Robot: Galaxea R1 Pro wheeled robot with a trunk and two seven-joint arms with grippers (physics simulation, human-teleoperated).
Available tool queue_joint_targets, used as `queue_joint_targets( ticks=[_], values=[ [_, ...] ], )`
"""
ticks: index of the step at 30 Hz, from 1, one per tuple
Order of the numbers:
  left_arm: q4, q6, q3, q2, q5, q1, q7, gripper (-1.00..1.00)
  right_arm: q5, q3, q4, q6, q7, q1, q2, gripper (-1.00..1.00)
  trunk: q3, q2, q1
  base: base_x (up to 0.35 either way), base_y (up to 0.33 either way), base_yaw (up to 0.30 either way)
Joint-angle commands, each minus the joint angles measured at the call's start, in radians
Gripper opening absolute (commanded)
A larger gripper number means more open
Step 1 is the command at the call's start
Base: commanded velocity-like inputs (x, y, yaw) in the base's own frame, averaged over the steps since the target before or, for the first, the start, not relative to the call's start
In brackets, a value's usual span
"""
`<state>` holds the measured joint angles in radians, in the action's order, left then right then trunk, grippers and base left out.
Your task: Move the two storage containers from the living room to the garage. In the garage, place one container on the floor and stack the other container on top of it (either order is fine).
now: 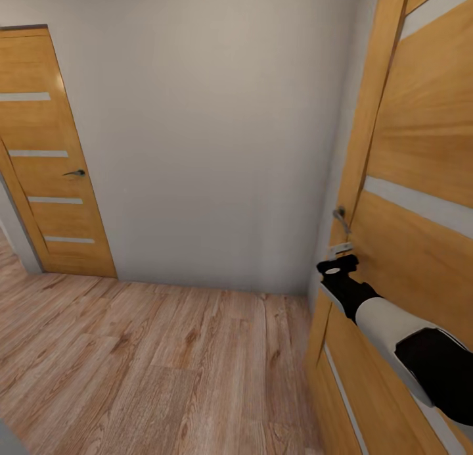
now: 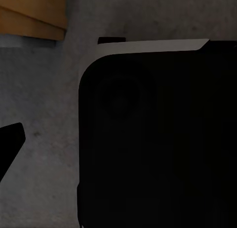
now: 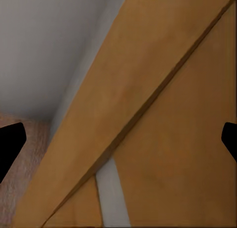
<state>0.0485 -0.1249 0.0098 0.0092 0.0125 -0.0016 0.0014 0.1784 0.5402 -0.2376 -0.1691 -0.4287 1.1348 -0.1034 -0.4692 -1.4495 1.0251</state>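
The right arm (image 1: 394,330), white shell w/ black wrist, is seen nearest the head cam, stretched fwd against the open wooden door (image 1: 420,146) on the right. The right gripper (image 1: 337,266) is held just below the door's metal lever handle (image 1: 341,217), at the door edge. In the right wrist view two dark fingertips (image 3: 10,146) are seen at opposite edges of the frame, well apart, w/ nothing but door panel between them, so the jaws are judged spread and empty.

In the left wrist view a large black robot part (image 2: 158,139) w/ a pale rim is seen close up over a grey surface; one dark fingertip (image 2: 11,139) is visible, the other is hidden, so the left jaws' state cannot be told.

A second wooden door (image 1: 49,152), shut, is set in the white wall (image 1: 210,126) at far left. Light wood-plank flooring (image 1: 144,369) is laid below.

The storage containers are not in sight; their location cannot be told from here. The robot is judged to be in transit, approx. at a doorway, w/ the door being dealt with.

Handling, judged from the task alone: the bins are prob. light, w/ rims that may flex and smooth sides that may slip. A grip on opposite rims w/ both grippers is advised, kept level.
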Motion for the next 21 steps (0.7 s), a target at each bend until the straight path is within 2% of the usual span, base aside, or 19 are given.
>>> queue_joint_targets(
  ticks=[1, 8, 13, 21],
  values=[
    [0.001, -0.002, 0.001, 0.0, 0.001, 0.0, 0.0, 1.0, 0.006, -0.004, -0.001, -0.009, -0.008, 0.0, -0.003, 1.0, -0.001, -0.001, 0.0, 0.0, 0.0, 0.0],
    [0.001, -0.002, 0.001, 0.0, 0.001, 0.0, 0.0, 1.0, 0.006, -0.016, 0.0, -0.009, -0.008, 0.0, -0.021, 1.0, -0.001, -0.001, 0.0, 0.0, 0.0, 0.0],
    [0.001, -0.002, 0.001, 0.0, 0.001, 0.0, 0.0, 1.0, 0.006, -0.017, 0.001, -0.009, -0.007, 0.0, -0.057, 1.0, -0.001, -0.001, 0.0, 0.0, 0.0, 0.0],
    [0.001, -0.002, 0.001, 0.0, 0.001, 0.0, 0.0, 1.0, 0.006, -0.019, 0.001, -0.005, -0.007, 0.0, -0.074, 1.0, -0.001, -0.001, 0.0, 0.0, 0.0, 0.0]
  ],
)
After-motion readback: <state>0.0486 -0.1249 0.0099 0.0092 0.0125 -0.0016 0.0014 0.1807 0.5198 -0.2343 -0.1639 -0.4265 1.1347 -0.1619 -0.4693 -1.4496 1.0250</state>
